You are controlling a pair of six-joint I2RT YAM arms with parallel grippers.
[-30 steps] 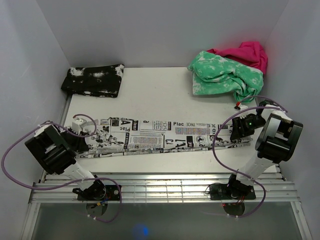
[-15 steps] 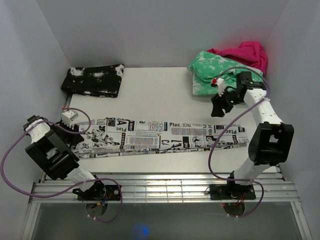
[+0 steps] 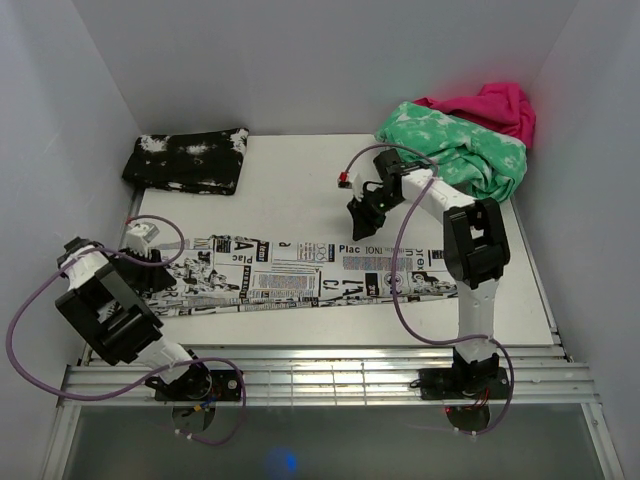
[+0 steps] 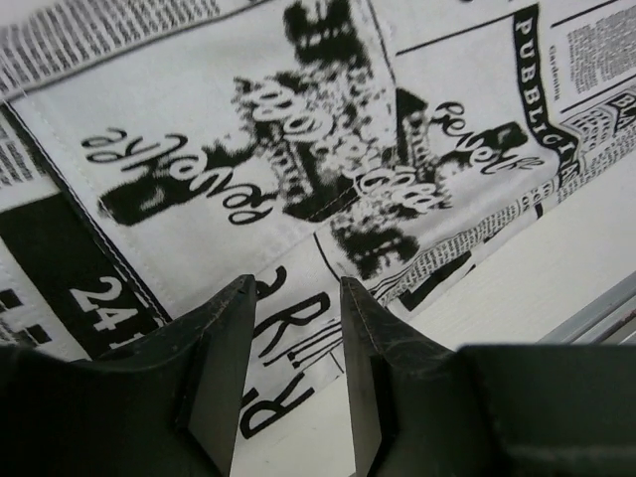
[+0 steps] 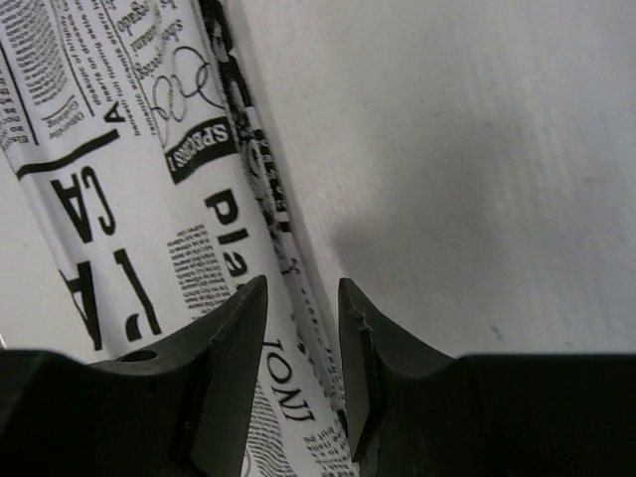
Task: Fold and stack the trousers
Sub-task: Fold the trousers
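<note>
Trousers: the trousers (image 3: 320, 270) lie flat as one long narrow strip across the near half of the table (image 3: 290, 190), running left to right, white with black newspaper print.
Top view only: the right arm hides the right end of the strip. The left end lies under the left gripper (image 3: 158, 270), and the right end stops short of the table's right edge.
Left wrist view only: the left gripper (image 4: 295, 338) sits low over the printed cloth near its near hem. Its fingers (image 4: 224, 368) are parted by a narrow gap with nothing pinched between them, and flat cloth shows through the gap.
Right wrist view only: the right gripper (image 5: 298, 328) is above the strip's far hem, where print meets bare table. Its fingers (image 5: 227, 358) are narrowly parted and grasp nothing.
Right arm: it is stretched out over the middle of the table, with the right gripper (image 3: 360, 218) just beyond the far edge of the strip.
Edges: a slatted rail (image 3: 320, 375) borders the near side, close to the near hem. White walls enclose the left, far and right sides.
Open room: bare tabletop lies between the strip and the far wall.
Far left corner: a black speckled garment (image 3: 185, 160), folded, well apart from the strip.
Far right corner: a green garment (image 3: 455, 150) in a heap, with a pink garment (image 3: 495, 103) behind it and touching it.
</note>
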